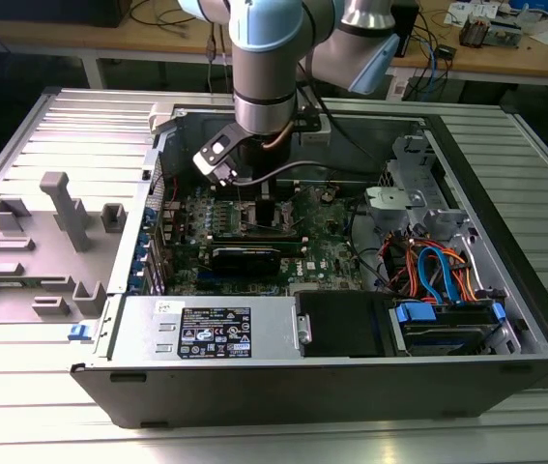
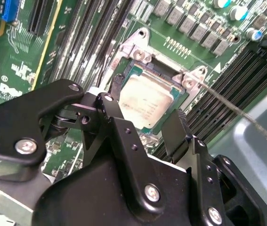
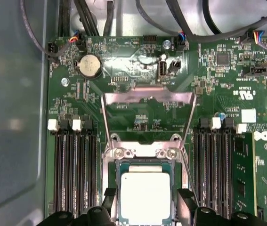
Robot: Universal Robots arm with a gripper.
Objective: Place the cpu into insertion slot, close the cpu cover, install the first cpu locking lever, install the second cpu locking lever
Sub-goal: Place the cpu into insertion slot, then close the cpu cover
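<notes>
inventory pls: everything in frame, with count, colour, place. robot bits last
open black computer case: 1, black and grey, on the ribbed metal table
green motherboard: 1, green, inside the case
small square silver-grey cpu: 1, seated in the black-rimmed insertion slot
shiny silver cpu cover frame: 1, swung up open beside the slot
thin metal locking levers: 2 seen, silver, one sticking out free
long black memory slots: several, both sides of the slot
round coin battery: 1, silver, on the board
grey plastic fixture: 1, exterior view's left of the case
blue and orange cables: bundle, exterior view's right inside the case
robot arm: 1, pale blue and grey, reaching into the case
black gripper: 1, open, fingers either side of the cpu
</notes>
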